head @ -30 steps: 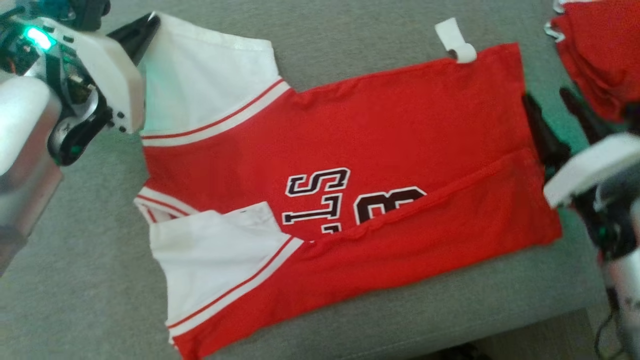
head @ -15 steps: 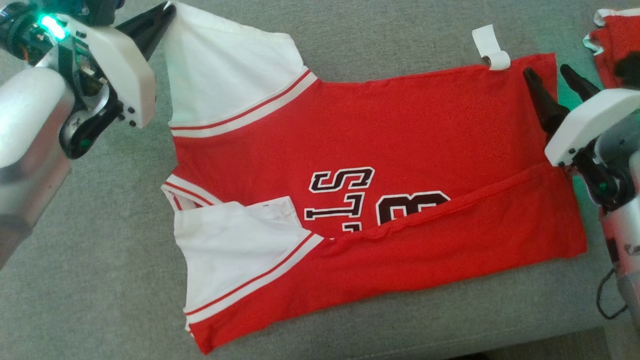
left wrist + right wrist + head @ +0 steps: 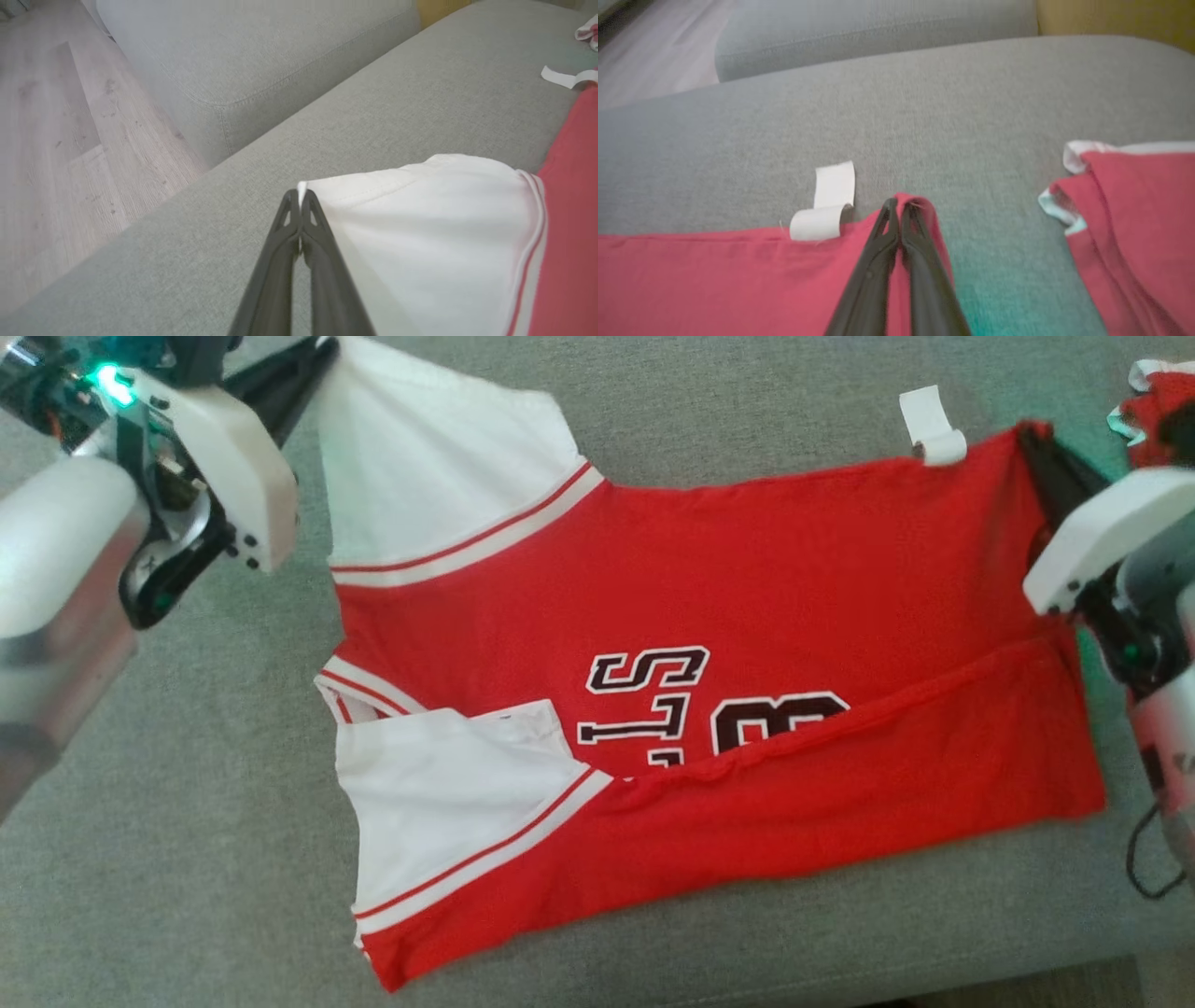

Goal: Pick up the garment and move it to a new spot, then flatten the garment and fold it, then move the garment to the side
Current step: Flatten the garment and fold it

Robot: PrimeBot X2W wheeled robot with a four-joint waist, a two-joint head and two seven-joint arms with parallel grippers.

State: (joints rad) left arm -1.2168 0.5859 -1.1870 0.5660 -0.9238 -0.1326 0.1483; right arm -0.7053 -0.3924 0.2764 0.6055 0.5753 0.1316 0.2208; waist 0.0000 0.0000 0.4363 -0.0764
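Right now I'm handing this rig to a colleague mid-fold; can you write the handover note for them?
The left end effector is shut on the tip of the far white sleeve.
The right end effector is shut on the far hem corner, beside the white tag.
The garment lies spread on the grey sofa cushion, its near long edge already folded over the lettering. A second red garment lies apart on the right.
Done: flattening and the near-side fold.
Left: probably fold the far edge inward, finish folding, then move it aside.

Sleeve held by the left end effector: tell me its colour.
The sleeve is white with red-striped trim; clearest in the head view.
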